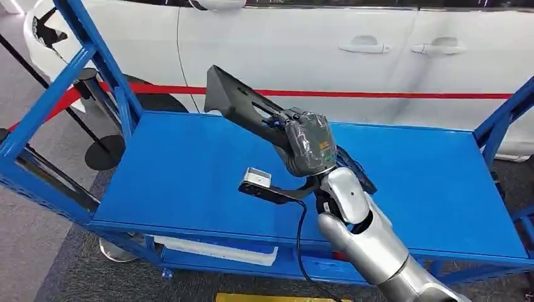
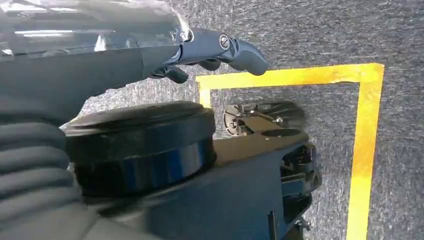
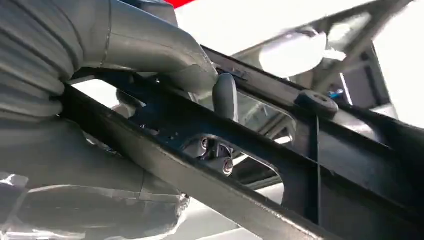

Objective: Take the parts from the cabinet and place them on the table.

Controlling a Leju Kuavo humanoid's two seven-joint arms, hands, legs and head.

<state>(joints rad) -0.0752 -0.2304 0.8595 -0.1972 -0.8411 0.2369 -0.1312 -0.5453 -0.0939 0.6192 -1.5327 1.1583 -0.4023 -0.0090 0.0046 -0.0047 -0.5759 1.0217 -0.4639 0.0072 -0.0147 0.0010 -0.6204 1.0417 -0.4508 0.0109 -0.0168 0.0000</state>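
From my seat the left hand (image 2: 220, 50) hangs beside the body over grey carpet with a yellow tape line (image 2: 361, 150); its fingers (image 2: 247, 56) look loosely curled with nothing in them, though I can't tell for certain how far they are closed, and I judge it is parked there simply to stay out of the way. On the head view, the blue desk (image 1: 176, 176) fills the middle, with its frame post (image 1: 94, 56) rising at about ten o'clock and a white car (image 1: 315, 38) behind a red band at twelve o'clock. Just right of centre the right hand (image 1: 307, 146) is wrapped around the part (image 1: 236, 97), a long black bracket, gripping it near its middle so the load balances; one end tilts up toward eleven o'clock, the other runs down toward four o'clock past the wrist. In the right wrist view the thumb (image 3: 225, 95) is pressed over a rail of the bracket, so the grip looks firm. The part is above the desk's top, not resting on it as far as I can see. I read this as the carrying stage just ahead of setting down: the tilt probably comes from the wrist angle, and I'd level it before lowering so the raised end doesn't tip over on release.
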